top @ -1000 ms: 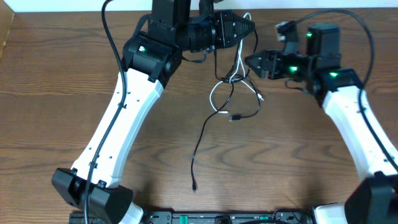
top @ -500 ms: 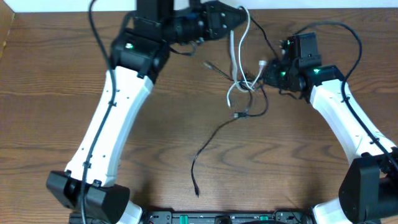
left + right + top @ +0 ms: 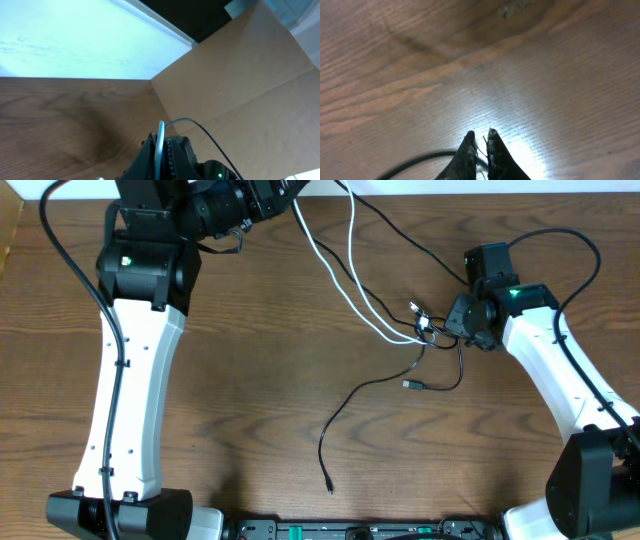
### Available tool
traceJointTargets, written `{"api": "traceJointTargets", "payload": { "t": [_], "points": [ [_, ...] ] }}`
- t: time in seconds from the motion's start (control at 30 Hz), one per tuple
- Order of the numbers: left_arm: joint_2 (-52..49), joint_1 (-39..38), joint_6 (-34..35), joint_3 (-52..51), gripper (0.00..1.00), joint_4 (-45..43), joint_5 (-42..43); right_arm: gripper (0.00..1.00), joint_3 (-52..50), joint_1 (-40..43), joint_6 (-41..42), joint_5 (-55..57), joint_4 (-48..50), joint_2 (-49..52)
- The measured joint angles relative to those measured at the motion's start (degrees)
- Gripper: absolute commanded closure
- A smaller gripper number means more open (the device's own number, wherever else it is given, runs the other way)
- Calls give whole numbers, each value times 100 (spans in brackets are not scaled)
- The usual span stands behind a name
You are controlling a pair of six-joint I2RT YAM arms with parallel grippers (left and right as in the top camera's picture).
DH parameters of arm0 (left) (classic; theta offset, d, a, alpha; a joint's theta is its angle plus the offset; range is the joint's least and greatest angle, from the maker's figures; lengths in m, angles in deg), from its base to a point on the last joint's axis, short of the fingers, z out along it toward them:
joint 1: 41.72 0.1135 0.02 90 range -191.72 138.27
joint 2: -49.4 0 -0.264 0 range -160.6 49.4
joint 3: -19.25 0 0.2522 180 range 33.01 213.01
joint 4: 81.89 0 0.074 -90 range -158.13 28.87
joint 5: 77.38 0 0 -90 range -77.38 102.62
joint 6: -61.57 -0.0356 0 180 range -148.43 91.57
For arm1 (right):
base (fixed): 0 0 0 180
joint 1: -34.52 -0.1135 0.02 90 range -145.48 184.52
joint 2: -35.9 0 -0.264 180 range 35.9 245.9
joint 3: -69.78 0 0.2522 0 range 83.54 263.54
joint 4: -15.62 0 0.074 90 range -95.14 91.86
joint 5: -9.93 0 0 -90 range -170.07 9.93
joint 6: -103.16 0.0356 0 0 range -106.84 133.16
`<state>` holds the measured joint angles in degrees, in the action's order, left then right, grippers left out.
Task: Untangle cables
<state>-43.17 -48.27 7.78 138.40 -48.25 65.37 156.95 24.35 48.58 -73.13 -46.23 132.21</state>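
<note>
We saw the left gripper [image 3: 159, 144] clamped on the white cable [image 3: 351, 250] near the far edge of the table [image 3: 250, 400]. The right gripper [image 3: 438, 323] pinched the tangle [image 3: 422, 328] where it met the black cable [image 3: 329, 480], at mid-right.

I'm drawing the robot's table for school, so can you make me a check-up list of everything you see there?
Surface: brown wooden table, grain showing.
Job's things: white cable stretched from the left claw to a knot by the right claw; black cable trails from the knot toward the front edge. Not untangled yet.
Clutter: nothing seen.
Grippers: left claw shut on the white cable; right claw shut at the knot, but I cannot tell which cord it pinches.
Cables: thicker black arm wire loops beside the right arm.
Surroundings: cardboard wall beside the table.
</note>
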Motion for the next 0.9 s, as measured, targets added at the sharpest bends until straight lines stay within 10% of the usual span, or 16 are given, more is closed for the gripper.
{"api": "traceJointTargets", "payload": {
  "t": [0.9],
  "points": [
    [-127, -155, -949, -4, 91, 1250, -168, 99, 39, 732, -815, -1797, -61, -1394]
  ]
}}
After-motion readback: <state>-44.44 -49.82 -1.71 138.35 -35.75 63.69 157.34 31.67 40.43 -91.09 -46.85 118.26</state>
